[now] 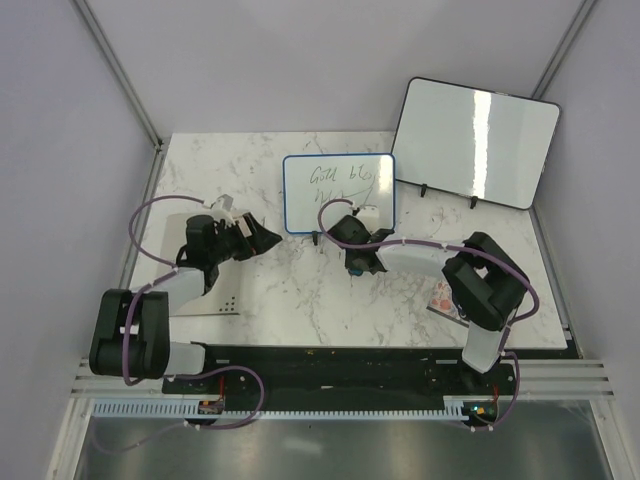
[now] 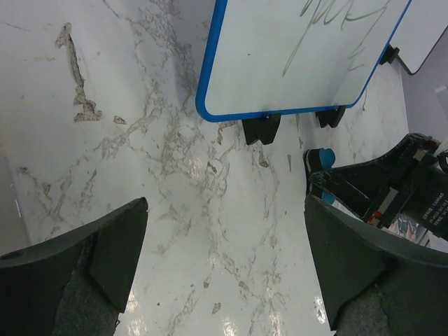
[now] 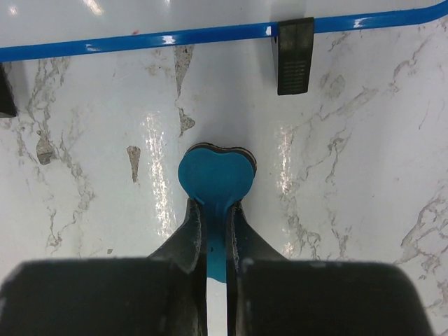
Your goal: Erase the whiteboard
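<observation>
Eraser [image 3: 215, 175], blue, heart-shaped, clamped between right fingers [image 3: 183, 238]; left fingers [image 2: 105, 259] apart above glossy marble table [image 2: 175, 175].

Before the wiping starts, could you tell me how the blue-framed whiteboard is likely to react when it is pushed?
The whiteboard stands tilted on small black feet, so a firm push high up may well tip it backwards. The marble tabletop looks glossy, so it could also slide. Its slim frame suggests it is light.
</observation>
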`<control>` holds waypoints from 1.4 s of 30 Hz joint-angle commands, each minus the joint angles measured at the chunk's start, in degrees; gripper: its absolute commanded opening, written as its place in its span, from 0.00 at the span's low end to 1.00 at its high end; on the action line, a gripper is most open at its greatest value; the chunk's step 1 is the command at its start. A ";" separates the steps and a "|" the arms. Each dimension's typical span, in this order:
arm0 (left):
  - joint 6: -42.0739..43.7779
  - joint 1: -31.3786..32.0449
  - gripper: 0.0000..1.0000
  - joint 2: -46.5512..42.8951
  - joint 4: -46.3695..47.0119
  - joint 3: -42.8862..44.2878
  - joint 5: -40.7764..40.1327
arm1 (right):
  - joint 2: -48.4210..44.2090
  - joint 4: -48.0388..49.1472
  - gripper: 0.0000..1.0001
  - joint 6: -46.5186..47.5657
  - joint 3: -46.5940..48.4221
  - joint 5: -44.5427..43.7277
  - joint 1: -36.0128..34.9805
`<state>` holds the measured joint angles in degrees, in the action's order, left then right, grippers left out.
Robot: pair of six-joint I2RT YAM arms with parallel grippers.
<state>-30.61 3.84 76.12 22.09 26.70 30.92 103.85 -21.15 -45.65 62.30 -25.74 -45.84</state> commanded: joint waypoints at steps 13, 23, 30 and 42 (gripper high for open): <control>-8.14 -0.23 0.93 29.69 28.62 19.96 11.01 | -12.10 3.65 0.00 15.14 6.86 4.02 5.50; -16.49 -0.06 0.93 47.27 35.55 42.89 20.57 | -5.07 9.80 0.00 22.09 16.79 5.96 10.77; -18.33 0.65 0.70 50.97 38.98 45.81 23.05 | 3.88 12.88 0.00 23.50 22.95 6.49 12.09; -25.20 0.91 0.02 54.93 49.01 44.94 26.56 | 5.22 27.45 0.00 28.68 16.81 -0.45 12.89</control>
<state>-56.69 4.47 129.97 66.81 71.75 57.14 110.43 -3.44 -19.94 82.43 -22.39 -33.19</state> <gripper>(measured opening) 0.055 0.067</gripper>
